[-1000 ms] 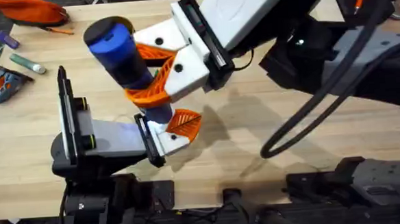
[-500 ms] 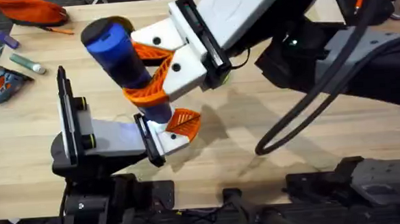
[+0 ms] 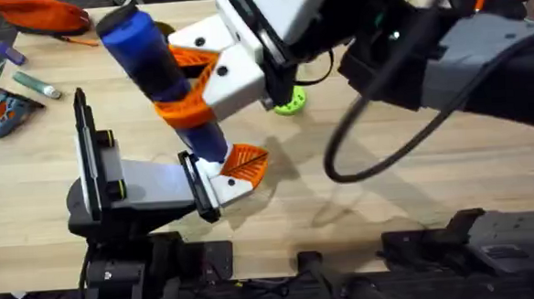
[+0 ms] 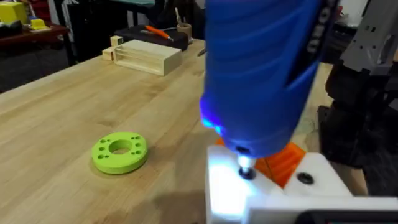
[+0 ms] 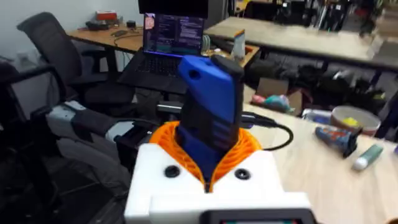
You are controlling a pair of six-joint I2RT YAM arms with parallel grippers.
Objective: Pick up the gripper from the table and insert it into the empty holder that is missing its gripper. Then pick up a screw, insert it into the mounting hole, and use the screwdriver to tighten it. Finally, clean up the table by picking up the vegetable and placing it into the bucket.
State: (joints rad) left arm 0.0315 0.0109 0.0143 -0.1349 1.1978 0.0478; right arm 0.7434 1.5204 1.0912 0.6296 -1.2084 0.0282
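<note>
The blue screwdriver [image 3: 158,73] stands tilted above the table's middle, and my right gripper [image 3: 183,90] is shut on it between orange pads [image 5: 249,146]. In the right wrist view the screwdriver [image 5: 211,118] rises straight out of the grip. Its silver tip [image 4: 245,169] presses on the white holder [image 4: 273,186] at the front of my left gripper [image 3: 221,175], under a blue glow. The small orange gripper [image 3: 247,162] sits in that holder [image 3: 209,185]. The screw, vegetable and bucket are hidden or out of view.
A round green disc [image 3: 289,101] lies just beside the right arm. A pale wooden box [image 4: 146,56] stands at the far side. An orange pouch [image 3: 40,15], a tube [image 3: 36,84] and a patterned pouch [image 3: 4,113] occupy the far left. The right arm's cable [image 3: 359,154] loops over the table.
The right arm has swung toward the far left, tipping the screwdriver's top that way and uncovering the green disc. The tip stays at the holder. The left arm has not moved.
</note>
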